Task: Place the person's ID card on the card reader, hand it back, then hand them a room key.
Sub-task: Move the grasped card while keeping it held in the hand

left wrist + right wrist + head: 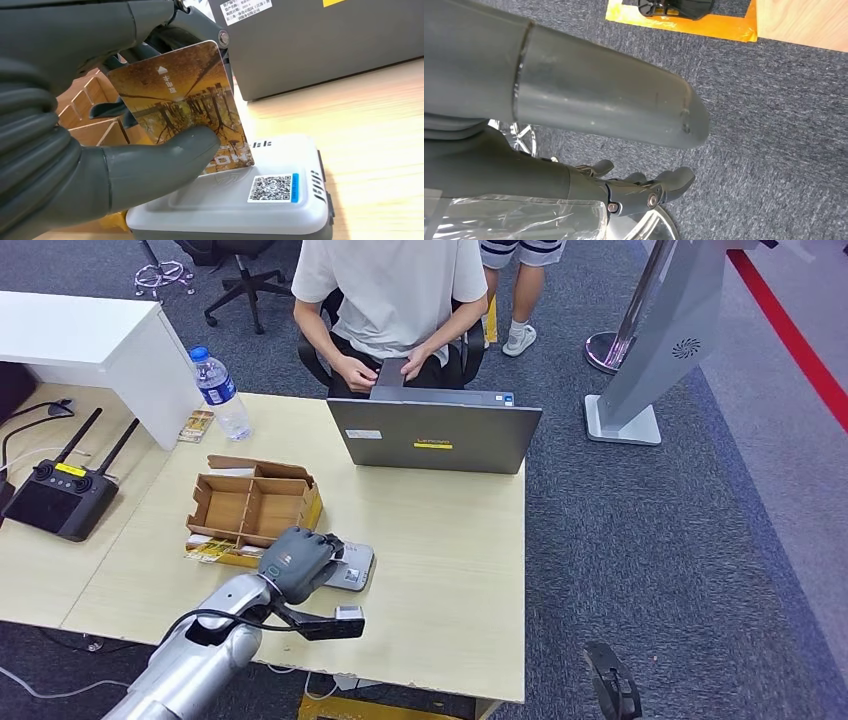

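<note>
My left hand (300,562) hovers over the grey card reader (352,568) near the table's front edge. In the left wrist view, the thumb and fingers of that hand (50,125) pinch a golden-brown printed card (185,105). The card stands tilted, with its lower edge just above or touching the reader (250,200), which bears a QR sticker. I cannot tell whether card and reader touch. The person (390,300) sits across the table behind a grey laptop (432,435), hands at its far edge. My right hand (639,192) hangs over the carpet, fingers apart, holding nothing.
An open cardboard divider box (255,505) sits right beside the reader on the left. A water bottle (220,392) stands at the far left of the table, and a black remote controller (62,495) lies on the adjoining table. A silver stand (650,350) rises at the right.
</note>
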